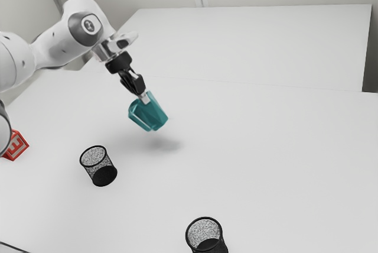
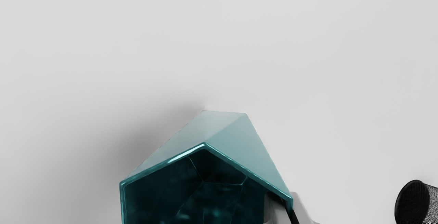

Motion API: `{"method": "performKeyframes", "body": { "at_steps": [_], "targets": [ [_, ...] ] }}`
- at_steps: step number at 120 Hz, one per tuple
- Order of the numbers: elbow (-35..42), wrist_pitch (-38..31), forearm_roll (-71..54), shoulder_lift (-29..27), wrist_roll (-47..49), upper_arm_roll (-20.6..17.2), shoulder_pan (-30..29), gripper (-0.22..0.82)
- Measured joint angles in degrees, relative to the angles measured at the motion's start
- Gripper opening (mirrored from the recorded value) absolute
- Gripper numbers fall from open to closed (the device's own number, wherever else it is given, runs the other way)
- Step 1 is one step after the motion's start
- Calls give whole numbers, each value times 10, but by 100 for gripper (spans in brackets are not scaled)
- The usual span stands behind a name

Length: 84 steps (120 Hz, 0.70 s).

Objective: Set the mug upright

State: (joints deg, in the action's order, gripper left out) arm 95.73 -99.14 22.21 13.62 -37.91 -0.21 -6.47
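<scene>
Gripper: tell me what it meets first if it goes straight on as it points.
The gripper points down and toward the exterior view's right, holding the mug. Straight on, the mug would likely meet the tabletop first; how far off that is, I can't judge.

Teal mug (image 1: 149,114), black holders (image 1: 104,174) with speckled grey mesh, red block (image 1: 16,146) with pale marking, white-and-grey arm (image 1: 58,43), whitish table (image 1: 283,158)

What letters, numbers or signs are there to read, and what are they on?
"E", it seems, on the red block; it's small and tilted, so I'm not certain.
A round sign on the robot arm: too small to read.
I see no writing on the mug.
</scene>
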Motion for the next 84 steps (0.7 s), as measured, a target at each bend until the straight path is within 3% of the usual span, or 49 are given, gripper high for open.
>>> {"method": "performKeyframes", "body": {
  "at_steps": [17, 43, 84],
  "targets": [
    [28, -45, -116, -23, 55, -17, 17, -18],
    [119, -142, -164, -37, 119, -25, 20, -18],
    [135, -203, -195, -8, 191, -28, 31, -18]
  ]
}}
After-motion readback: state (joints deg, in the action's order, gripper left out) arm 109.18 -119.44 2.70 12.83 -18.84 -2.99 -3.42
